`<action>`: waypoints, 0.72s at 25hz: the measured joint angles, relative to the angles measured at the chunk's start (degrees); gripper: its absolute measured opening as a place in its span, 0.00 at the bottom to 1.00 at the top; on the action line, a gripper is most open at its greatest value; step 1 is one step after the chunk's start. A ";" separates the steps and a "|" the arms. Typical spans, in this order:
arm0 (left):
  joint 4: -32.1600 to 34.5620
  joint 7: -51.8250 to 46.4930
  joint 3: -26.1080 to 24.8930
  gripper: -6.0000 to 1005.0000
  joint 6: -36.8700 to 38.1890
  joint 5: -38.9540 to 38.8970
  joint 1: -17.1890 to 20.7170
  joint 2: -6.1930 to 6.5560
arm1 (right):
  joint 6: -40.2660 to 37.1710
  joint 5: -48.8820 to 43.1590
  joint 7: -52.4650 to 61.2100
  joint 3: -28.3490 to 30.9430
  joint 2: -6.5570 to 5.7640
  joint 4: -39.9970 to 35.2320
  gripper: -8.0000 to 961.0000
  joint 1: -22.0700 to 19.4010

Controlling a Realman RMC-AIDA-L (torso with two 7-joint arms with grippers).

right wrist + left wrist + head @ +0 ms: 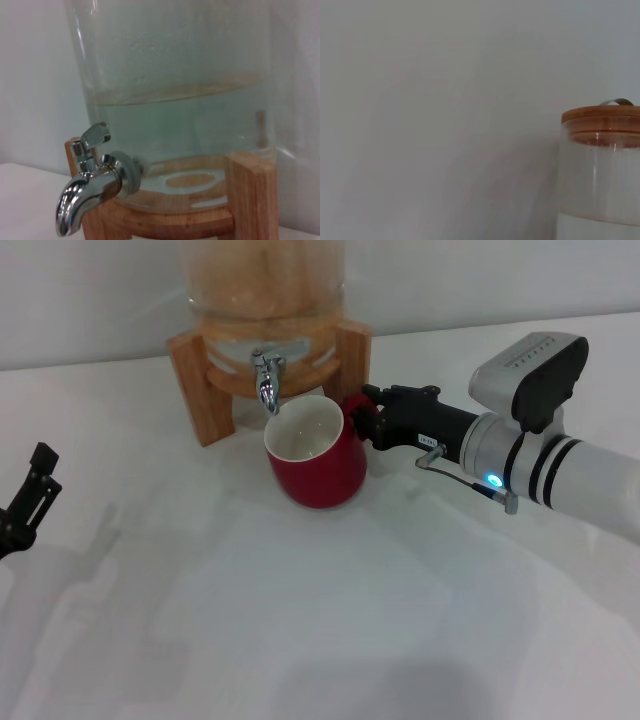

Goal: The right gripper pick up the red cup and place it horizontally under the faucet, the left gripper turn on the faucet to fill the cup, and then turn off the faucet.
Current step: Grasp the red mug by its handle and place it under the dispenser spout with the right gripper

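Your right end effector [366, 420]: black claw at the red cup's handle side, fingers closed on the red loop handle, arm reaching in from the right over the table [300, 620].

Your red cup [318, 462]: on the table just in front of the wooden stand [205, 390], tilted so its white inside faces up and toward you, rim directly below the spout. Whether its base is fully down on the table you cannot tell.

Your faucet [267, 376]: chrome, lever on top, spout turned down over the cup's mouth. The right wrist view shows it close [87, 187], with no stream visible at the spout.

Your glass dispenser [175, 100]: seated in the wooden stand, partly filled with clear liquid; wooden lid [601, 116] seen from the left wrist view.

Your left end effector [28, 502]: at the far left edge above the table, well apart from the stand, fingers wide open, holding nothing.
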 joint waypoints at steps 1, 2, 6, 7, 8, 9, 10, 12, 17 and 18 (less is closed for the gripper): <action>0.00 0.00 0.00 0.86 0.01 0.11 0.00 0.00 | 0.02 0.01 -0.01 -0.03 0.00 0.00 0.30 0.02; 0.00 0.00 0.00 0.86 0.01 0.16 -0.02 0.00 | 0.03 0.01 -0.01 -0.06 0.00 0.00 0.30 0.03; 0.00 0.00 0.00 0.86 0.02 0.20 -0.06 0.00 | 0.05 0.02 0.00 -0.15 0.00 -0.07 0.30 0.03; 0.00 0.00 0.00 0.86 0.02 0.21 -0.07 0.00 | 0.06 0.02 0.01 -0.18 0.00 -0.08 0.30 0.03; 0.00 0.00 0.00 0.86 0.02 0.21 -0.07 0.00 | 0.07 0.02 0.01 -0.24 0.00 -0.09 0.30 0.03; 0.00 0.00 -0.01 0.86 0.02 0.22 -0.08 0.00 | 0.07 0.02 0.03 -0.33 0.01 -0.09 0.30 0.03; 0.00 0.00 -0.01 0.86 0.02 0.22 -0.07 0.00 | 0.07 0.03 0.06 -0.45 0.00 -0.09 0.30 0.03; 0.00 0.00 -0.01 0.86 0.02 0.22 -0.04 0.00 | 0.05 0.02 0.10 -0.69 0.00 -0.09 0.30 0.03; 0.00 0.00 -0.01 0.86 0.02 0.23 0.00 0.00 | -0.37 0.01 0.05 -1.34 0.00 -0.15 0.30 -0.11; 0.00 0.00 -0.01 0.86 0.02 0.23 0.00 0.00 | -0.37 0.01 0.05 -1.34 0.00 -0.15 0.30 -0.11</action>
